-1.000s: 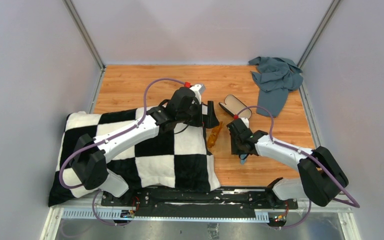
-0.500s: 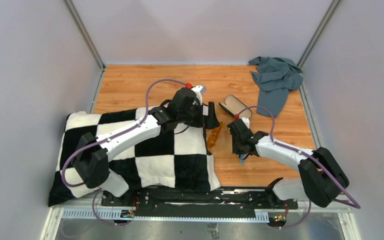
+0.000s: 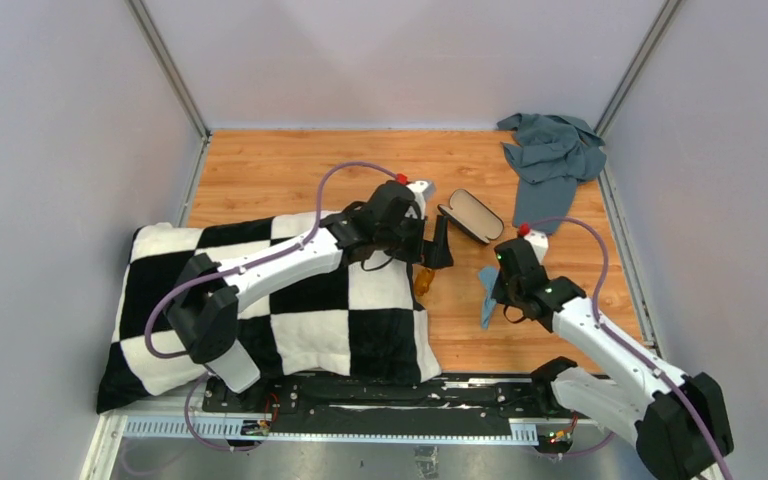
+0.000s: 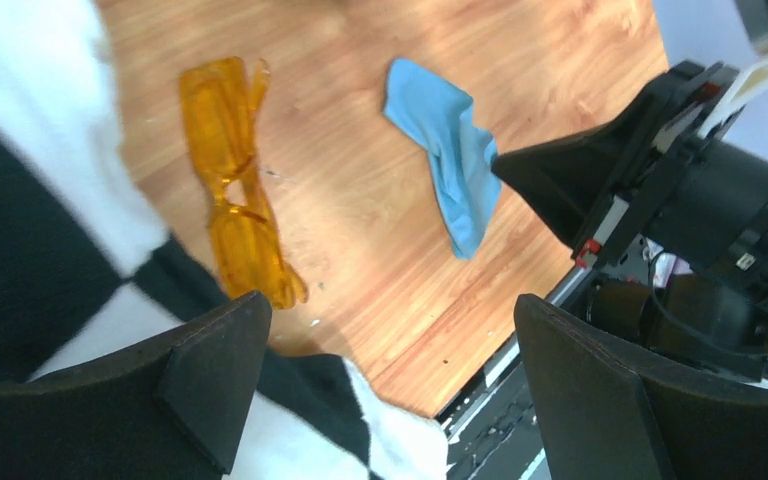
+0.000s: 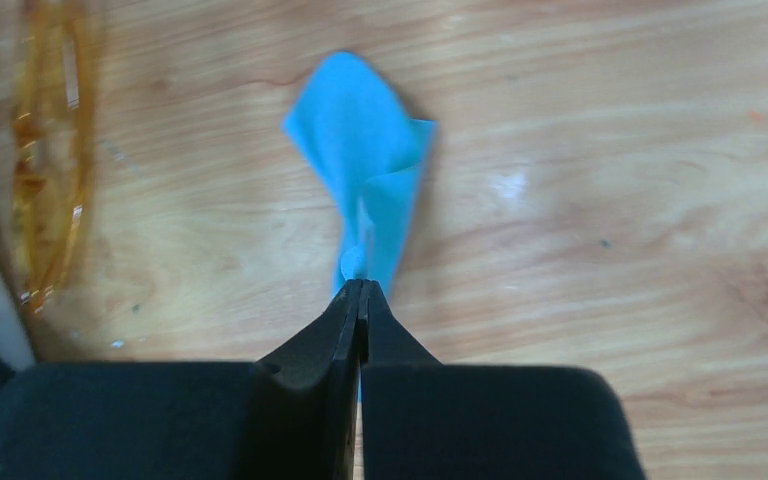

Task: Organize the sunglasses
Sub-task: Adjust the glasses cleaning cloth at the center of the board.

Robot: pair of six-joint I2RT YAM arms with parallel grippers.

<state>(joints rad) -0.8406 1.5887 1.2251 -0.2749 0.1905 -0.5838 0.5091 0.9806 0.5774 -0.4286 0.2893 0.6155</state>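
Note:
The amber sunglasses (image 3: pixel 423 280) lie folded on the wooden floor at the edge of the checkered cushion; they also show in the left wrist view (image 4: pixel 235 200) and the right wrist view (image 5: pixel 50 170). My left gripper (image 3: pixel 432 250) is open and empty, hovering well above them, its jaws wide apart in the wrist view (image 4: pixel 390 375). My right gripper (image 3: pixel 494 285) is shut on the light-blue cloth (image 5: pixel 370 190), which hangs from its tips (image 5: pixel 360 292) to the right of the sunglasses. The cloth shows in the left wrist view (image 4: pixel 445 150) too. The black case (image 3: pixel 470 215) lies open behind both grippers.
A black-and-white checkered cushion (image 3: pixel 290 300) covers the near left of the floor. A crumpled grey-blue garment (image 3: pixel 552 155) lies in the back right corner. Grey walls close in the sides and back.
My right arm has swung right and back, carrying the blue cloth away from the sunglasses. My left gripper has moved right, over the sunglasses.

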